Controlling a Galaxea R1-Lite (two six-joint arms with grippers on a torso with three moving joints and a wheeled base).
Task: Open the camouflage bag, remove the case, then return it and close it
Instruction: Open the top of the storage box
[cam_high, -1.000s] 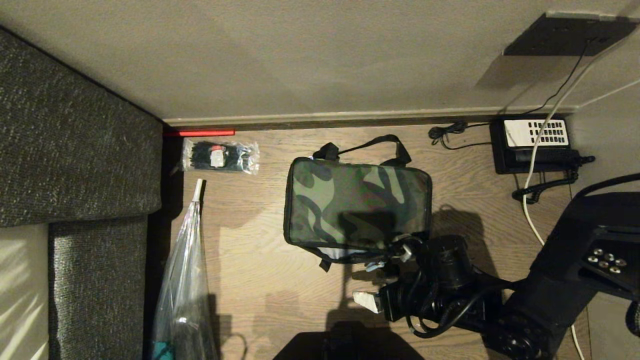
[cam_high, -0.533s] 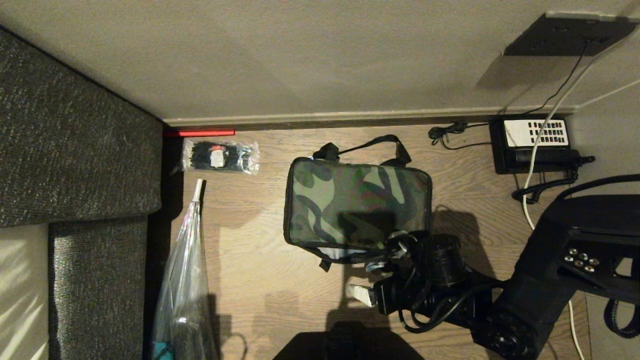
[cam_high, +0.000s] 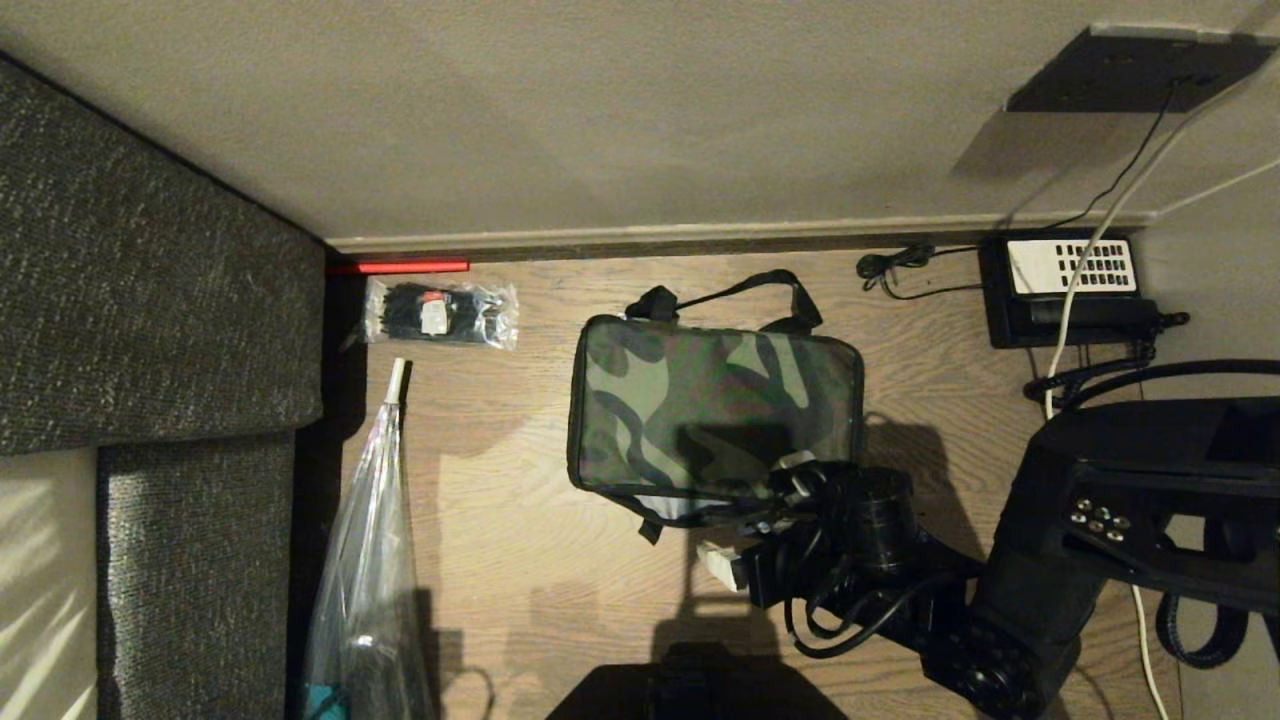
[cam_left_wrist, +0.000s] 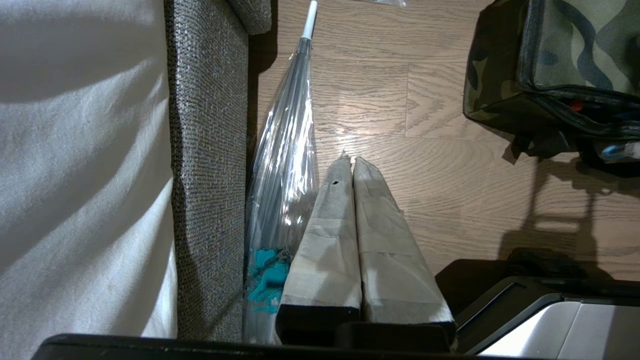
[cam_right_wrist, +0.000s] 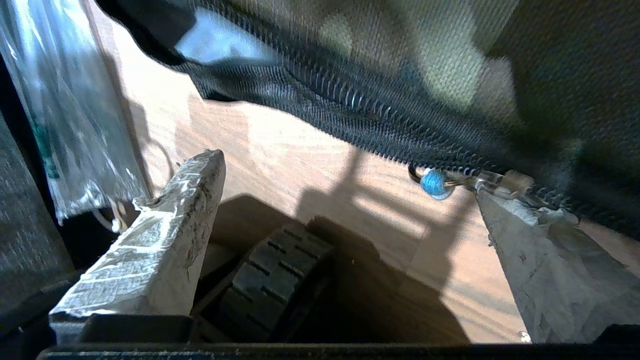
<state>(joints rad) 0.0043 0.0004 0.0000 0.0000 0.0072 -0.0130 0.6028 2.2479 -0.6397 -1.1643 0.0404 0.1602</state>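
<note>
The camouflage bag (cam_high: 715, 410) sits partly unzipped on the wooden floor, handle toward the wall; its corner also shows in the left wrist view (cam_left_wrist: 565, 60). My right gripper (cam_high: 757, 517) is open at the bag's near right corner. In the right wrist view the right gripper (cam_right_wrist: 347, 175) spans floor below the black zipper (cam_right_wrist: 350, 115). One taped fingertip (cam_right_wrist: 492, 210) is right beside the zipper pull with its blue bead (cam_right_wrist: 432, 182). The case is out of view. My left gripper (cam_left_wrist: 348, 159) hangs shut and empty over the floor, left of the bag.
A grey sofa (cam_high: 150, 300) fills the left side. A long clear plastic sleeve (cam_high: 365, 560) lies along it. A packet of black items (cam_high: 440, 312) lies near the wall. A black telephone (cam_high: 1070, 285) with cables sits at the far right.
My right arm has swung left and the gripper has edged closer to the bag's near right corner, staying open. The bag and the left arm have not moved.
</note>
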